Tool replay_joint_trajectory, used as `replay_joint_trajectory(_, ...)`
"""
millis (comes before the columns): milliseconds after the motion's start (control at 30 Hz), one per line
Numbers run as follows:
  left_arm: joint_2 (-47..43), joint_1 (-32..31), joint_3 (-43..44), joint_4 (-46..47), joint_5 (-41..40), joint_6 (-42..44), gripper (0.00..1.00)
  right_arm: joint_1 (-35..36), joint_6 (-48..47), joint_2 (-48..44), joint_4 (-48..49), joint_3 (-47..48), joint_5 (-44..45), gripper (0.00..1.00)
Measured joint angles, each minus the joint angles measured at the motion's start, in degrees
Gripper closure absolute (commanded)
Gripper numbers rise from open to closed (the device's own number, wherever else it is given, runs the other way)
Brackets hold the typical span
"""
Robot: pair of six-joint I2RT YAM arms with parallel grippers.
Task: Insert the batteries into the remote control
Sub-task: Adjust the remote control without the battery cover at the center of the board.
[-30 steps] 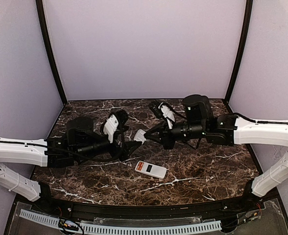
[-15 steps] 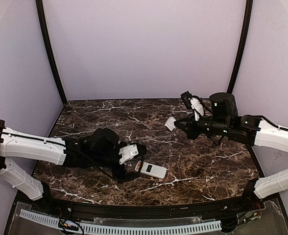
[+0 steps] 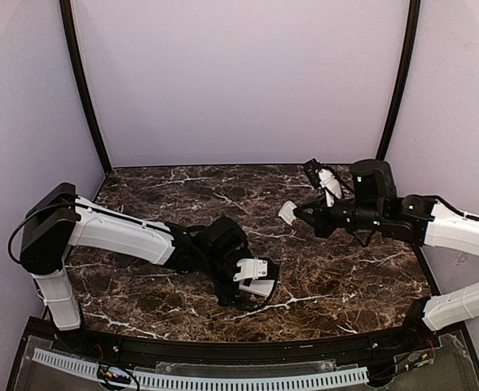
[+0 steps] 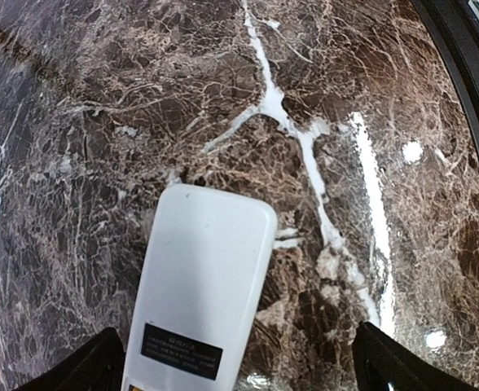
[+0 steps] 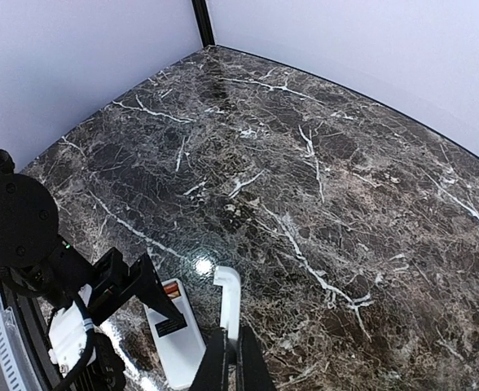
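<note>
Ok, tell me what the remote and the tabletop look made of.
The remote control looks like smooth white moulded plastic: rounded corners, soft sheen, stuck-on black label. The table looks like polished dark marble, or a marble-print laminate: white veins, bright glints.

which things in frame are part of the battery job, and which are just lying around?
Job: remote, under the open left gripper; cover, pinched in the right gripper. Orange batteries visible in the remote.
Lying about: only the table; no loose extras seen.
</note>
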Motion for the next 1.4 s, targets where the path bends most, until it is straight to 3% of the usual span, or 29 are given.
replay_joint_trajectory(233,4.92,1.2,4.59,-1.4,2.56,1.79,0.04,-0.13,0.0,-0.07,-0.11,-0.83,-0.22,1.0)
replay_joint_trajectory(433,9.14,2.8,9.01,-3.04,3.26,1.75,0.13,-0.15,0.0,-0.04,-0.11,-1.05,-0.26,1.0)
replay_joint_trajectory(767,10.93,6.21,10.84,-5.97,6.1,-0.35,0.34,-0.24,-0.04,0.46,0.09,-1.05,-0.94,1.0)
replay_joint_trajectory(1033,10.93,8.31,10.95,-7.98,6.23,-2.19,0.44,-0.28,-0.26,1.2,0.15,-1.05,-1.97,1.0)
replay_joint_trajectory(1267,9.84,8.85,9.11,-6.75,6.56,-2.89,0.45,-0.31,-0.98,2.64,0.13,-1.05,-3.45,1.0)
replay_joint_trajectory(1300,9.42,9.05,8.55,-6.73,6.58,-2.97,0.42,-0.28,-1.09,2.64,0.15,-1.05,-3.65,1.0)
replay_joint_trajectory(1400,8.0,10.03,6.69,-6.62,6.67,-3.15,0.19,-0.31,-1.51,2.69,0.35,-1.05,-4.79,1.0)
